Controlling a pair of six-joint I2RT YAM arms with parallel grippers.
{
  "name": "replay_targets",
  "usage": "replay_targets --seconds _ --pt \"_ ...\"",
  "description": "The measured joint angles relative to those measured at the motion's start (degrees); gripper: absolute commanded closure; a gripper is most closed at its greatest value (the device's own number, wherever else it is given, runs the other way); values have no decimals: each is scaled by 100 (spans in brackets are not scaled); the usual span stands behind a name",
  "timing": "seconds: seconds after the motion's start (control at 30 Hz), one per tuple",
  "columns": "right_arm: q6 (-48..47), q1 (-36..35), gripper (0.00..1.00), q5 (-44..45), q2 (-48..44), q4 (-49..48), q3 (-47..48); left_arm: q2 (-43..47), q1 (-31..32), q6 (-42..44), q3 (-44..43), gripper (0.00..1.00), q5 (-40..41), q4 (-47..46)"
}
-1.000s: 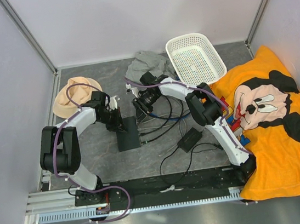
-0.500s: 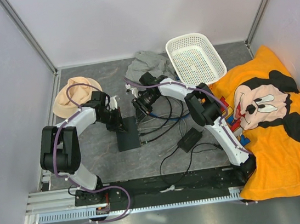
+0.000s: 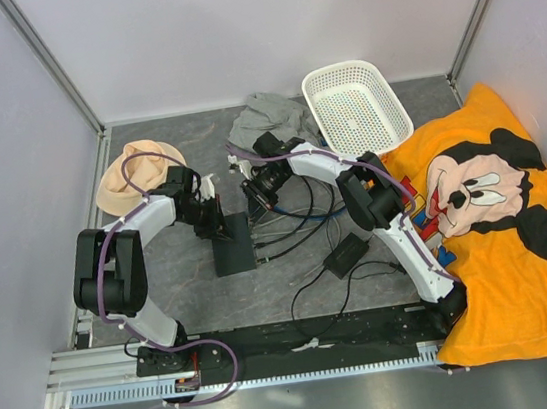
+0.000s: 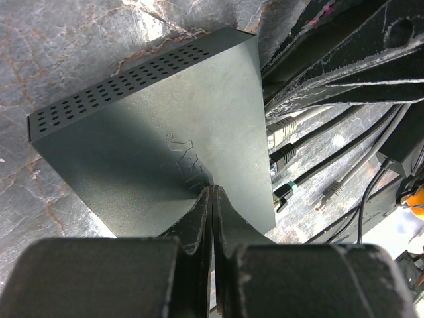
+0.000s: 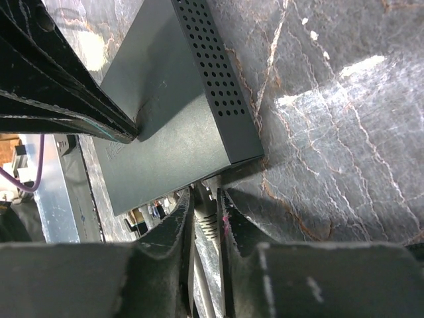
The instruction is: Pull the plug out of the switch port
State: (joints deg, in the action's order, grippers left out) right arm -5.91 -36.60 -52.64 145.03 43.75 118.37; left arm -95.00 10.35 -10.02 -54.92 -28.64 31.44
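Observation:
The flat black switch (image 3: 233, 246) lies on the grey table between the arms. My left gripper (image 3: 221, 224) is shut and empty, its tips (image 4: 212, 191) resting on the switch's top (image 4: 165, 119). Several cable plugs (image 4: 283, 154) sit along the switch's port side. My right gripper (image 3: 251, 195) is shut on a grey ribbed plug (image 5: 207, 215) whose tip meets the port edge of the switch (image 5: 172, 112). Whether that plug is still seated in its port is hidden by the fingers.
Loose cables (image 3: 300, 216) and a small black power brick (image 3: 346, 253) lie right of the switch. A tan hat (image 3: 133, 174), a grey cloth (image 3: 264, 115) and a white basket (image 3: 356, 103) stand at the back. An orange pillow (image 3: 496, 205) fills the right.
The right arm has not visibly shifted. The switch and the left arm have not visibly moved.

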Motion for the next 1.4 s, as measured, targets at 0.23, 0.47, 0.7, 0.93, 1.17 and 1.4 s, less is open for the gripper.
replay_targets --seconds 0.23,0.47,0.7,0.93,1.17,1.4 --pt "-164 -37 100 151 -26 96 44 -7 0 0 0 96 -4 -20" --pt "-446 -107 100 411 -109 210 74 -9 0 -2 0 96 -11 -35" --pt "-647 -155 100 601 -173 269 85 -9 0 -2 0 96 -13 -37" --pt "-826 -162 100 654 -190 313 87 -9 2 -2 0 96 -13 -42" --pt "-901 -177 100 748 -221 330 79 -9 4 0 2 96 -13 -61" --pt "-935 -175 100 789 -249 330 48 -9 7 -2 2 96 -11 -87"
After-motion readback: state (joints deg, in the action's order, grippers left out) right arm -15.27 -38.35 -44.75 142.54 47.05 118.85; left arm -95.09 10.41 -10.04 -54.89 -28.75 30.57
